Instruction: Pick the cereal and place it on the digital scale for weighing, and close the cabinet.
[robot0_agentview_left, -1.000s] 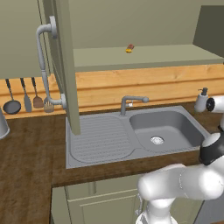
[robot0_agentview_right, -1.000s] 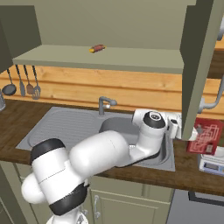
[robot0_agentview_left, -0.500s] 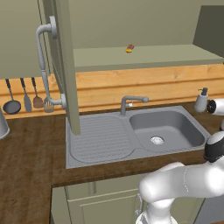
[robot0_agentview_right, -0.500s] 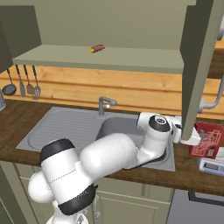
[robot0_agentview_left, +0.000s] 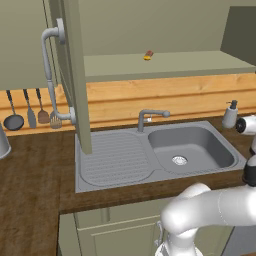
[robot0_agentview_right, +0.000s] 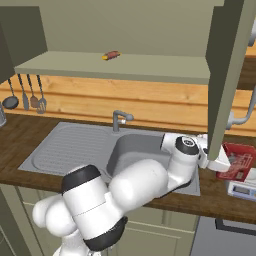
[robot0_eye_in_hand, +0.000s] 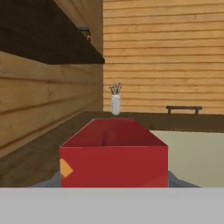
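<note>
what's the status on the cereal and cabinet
Cereal in hand, not yet on scale. Cabinet door open, hanging in front of the arm.

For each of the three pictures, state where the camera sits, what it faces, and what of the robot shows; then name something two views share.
Left base view: behind the arm, left; faces the sink and open cabinet; white arm lower right.
Right base view: behind, right; same sink, arm reaching right with the cereal toward the digital scale.
Hand view: on the hand, facing the cereal close up, a wooden wall beyond.
Both base views share the faucet.
</note>
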